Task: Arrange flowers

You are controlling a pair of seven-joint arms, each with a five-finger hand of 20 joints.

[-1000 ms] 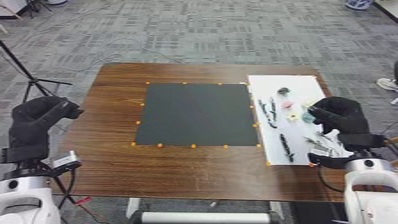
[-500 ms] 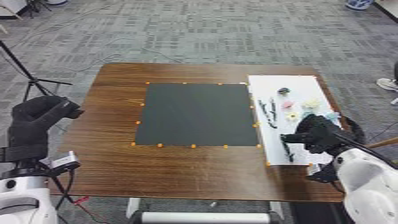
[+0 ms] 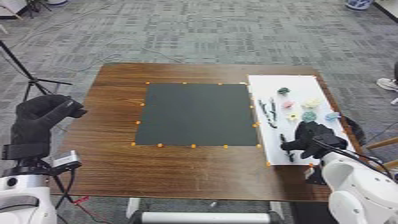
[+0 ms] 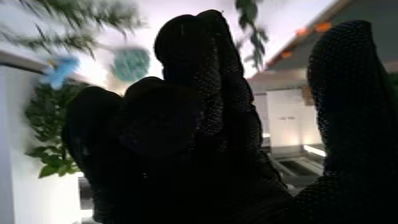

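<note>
In the head view, my right hand [image 3: 314, 137] is over the near half of the white sheet [image 3: 276, 84], right beside a dark stem [image 3: 285, 146]. It is open and holds nothing. Farther back lie a teal flower [image 3: 308, 116], a blue one [image 3: 332, 116], a yellow one [image 3: 292, 116], a cream one [image 3: 311, 103] and a pink one [image 3: 288, 104]. My left hand [image 3: 40, 117] is off the table's left side, its fingers relaxed. In the right wrist view, my right hand [image 4: 191, 125] has spread fingers; beyond them show the teal flower [image 4: 131, 63], blue flower [image 4: 59, 71] and leafy green sprigs [image 4: 53, 125].
A dark square mat [image 3: 195, 115] marked with orange dots lies on the brown table [image 3: 169, 172], left of the sheet. Thin dark stems [image 3: 273, 109] and a dark green piece [image 3: 283, 91] are on the sheet's left part. A black tripod [image 3: 31, 77] stands beyond the table's left side.
My right hand has come nearer and to the left across the sheet, uncovering the teal and blue flowers. The left arm has hardly moved.
</note>
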